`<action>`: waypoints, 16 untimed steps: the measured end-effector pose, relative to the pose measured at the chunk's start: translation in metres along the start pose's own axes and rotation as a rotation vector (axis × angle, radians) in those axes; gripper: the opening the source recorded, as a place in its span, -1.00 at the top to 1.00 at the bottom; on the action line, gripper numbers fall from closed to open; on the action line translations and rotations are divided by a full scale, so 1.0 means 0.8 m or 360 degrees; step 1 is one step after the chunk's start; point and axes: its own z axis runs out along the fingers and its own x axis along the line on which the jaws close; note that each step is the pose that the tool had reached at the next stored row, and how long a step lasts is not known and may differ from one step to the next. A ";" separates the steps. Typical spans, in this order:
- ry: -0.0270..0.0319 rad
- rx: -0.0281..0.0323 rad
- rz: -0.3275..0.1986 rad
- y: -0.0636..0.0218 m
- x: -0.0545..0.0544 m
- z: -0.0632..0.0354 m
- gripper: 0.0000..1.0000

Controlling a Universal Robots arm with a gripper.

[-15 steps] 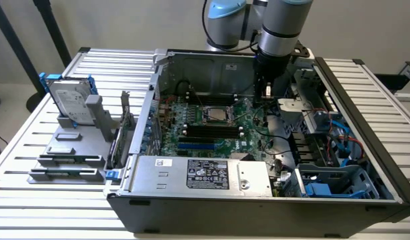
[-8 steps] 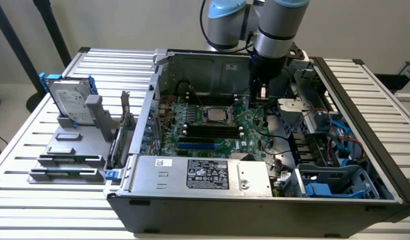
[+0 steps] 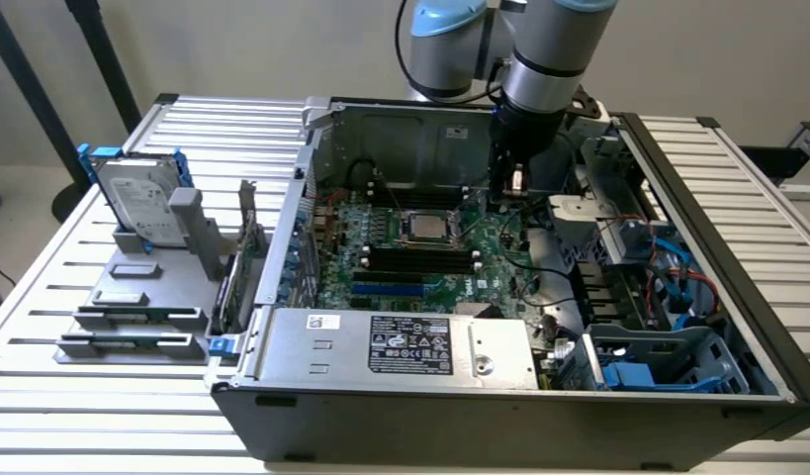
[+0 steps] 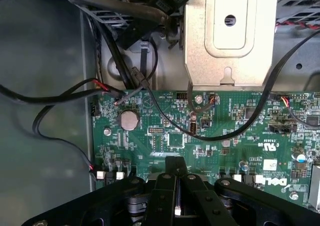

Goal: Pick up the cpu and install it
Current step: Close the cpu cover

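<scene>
Lying flat on motherboard [image 3: 418, 282], cpu [image 3: 428, 229] — silvery face up — jaws closed nearby

1. Open PC case [image 3: 510, 426] on slatted table [image 3: 61, 396], exterior view.
2. Green motherboard [image 3: 378, 223] inside; silver power supply [image 3: 398, 346] at its 6 o'clock.
3. Hard drive [image 3: 138, 203] in blue frame, upright on grey fixture [image 3: 128, 332], 9 o'clock from case.
4. Coin cell [image 4: 129, 120] on board, black cables [image 4: 240, 131] draped across board.

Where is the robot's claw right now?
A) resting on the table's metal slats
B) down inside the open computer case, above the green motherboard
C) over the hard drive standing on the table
B: in the exterior view the claw hangs inside the open computer case, over the motherboard, well away from the hard drive.
</scene>
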 end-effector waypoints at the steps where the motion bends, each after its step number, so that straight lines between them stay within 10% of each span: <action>1: -0.00002 0.00095 0.0001 0.000 0.000 0.000 0.79; 16: -0.00038 0.01159 0.0001 -0.022 -0.001 -0.002 0.79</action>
